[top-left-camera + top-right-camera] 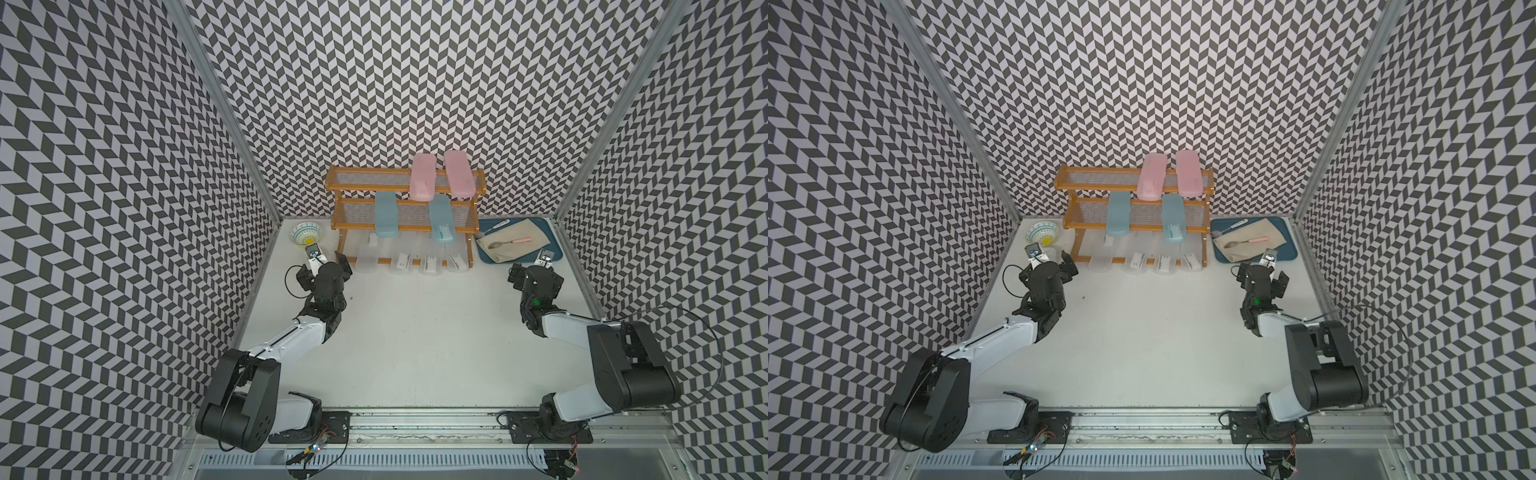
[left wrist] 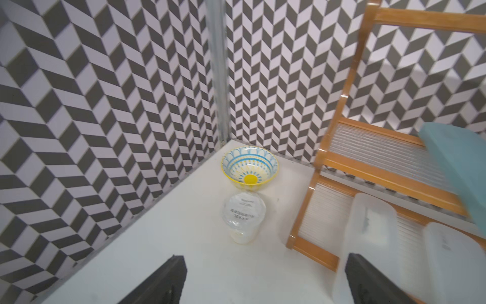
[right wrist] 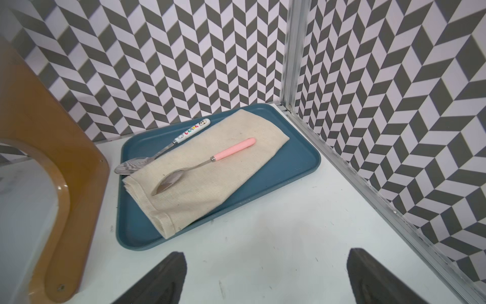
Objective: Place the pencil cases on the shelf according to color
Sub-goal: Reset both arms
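Sorting looks done: pink cases on shelf top tier, teal cases mid, clear cases bottom, ends overhanging front. L gripper by shelf's left end, jaws apart, empty. R gripper near tray, likewise apart, empty. Next, prob. just retract both arms w/o clipping overhangs.

Shelf, pink cases top, teal cases middle, clear cases bottom
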